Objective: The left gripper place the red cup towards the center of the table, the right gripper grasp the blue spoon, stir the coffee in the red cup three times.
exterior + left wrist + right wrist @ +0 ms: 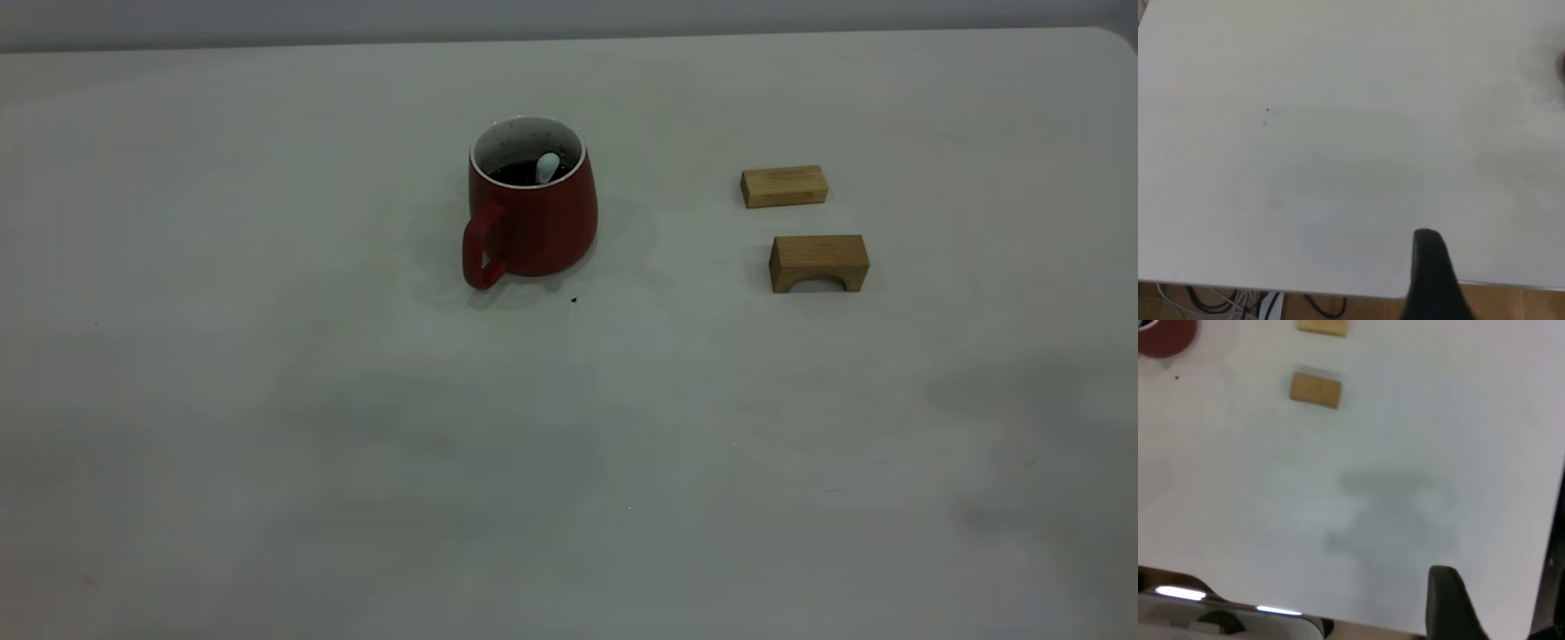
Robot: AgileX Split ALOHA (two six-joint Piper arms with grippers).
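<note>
The red cup (pixel 532 213) stands upright near the middle of the table (pixel 267 400), with its handle turned toward the front left. Dark coffee (pixel 514 174) fills it. The blue spoon (pixel 548 166) rests inside the cup, only its pale handle end showing above the liquid. Nothing holds the cup or the spoon. Neither arm appears in the exterior view. A black part of my left gripper (pixel 1431 280) hangs over the table's near edge, above bare tabletop. A black part of my right gripper (pixel 1446 607) also sits at the table edge, far from the cup (pixel 1165 333).
Two tan wooden blocks lie right of the cup: a flat one (pixel 784 186) and an arched one (pixel 819 262). Both also appear in the right wrist view, the arched block (pixel 1315 389) and the flat block (pixel 1323 327). A small dark speck (pixel 573 300) lies beside the cup.
</note>
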